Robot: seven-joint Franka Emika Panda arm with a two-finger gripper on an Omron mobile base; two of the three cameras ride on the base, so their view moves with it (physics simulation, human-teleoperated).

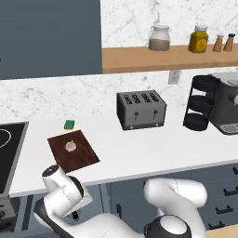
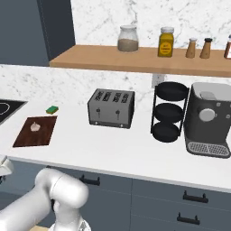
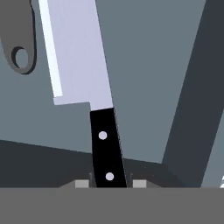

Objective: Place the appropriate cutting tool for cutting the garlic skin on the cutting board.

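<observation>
My gripper [image 3: 107, 183] is pinched tight on the black handle of the knife [image 3: 83, 70], its silver blade running away from the hand over grey drawer-like surfaces, with a grey peeler [image 3: 19, 48] just off to one side. From the left base camera the arm is folded low in front of the cabinets, below the counter edge. Up on the white counter [image 1: 153, 148] the cutting board [image 1: 73, 151] lies near the front edge with the garlic [image 1: 70, 146] sitting on it; a green sponge [image 1: 69, 124] is just behind, then the toaster [image 1: 141, 109] and the coffee machine [image 2: 208, 119]. My worry, as I judge it: the grip is near the handle's end, so the blade could swing or catch the counter edge on the lift, or land on the garlic and roll it off. I can read no labels anywhere, not even on the shelf jars.
</observation>
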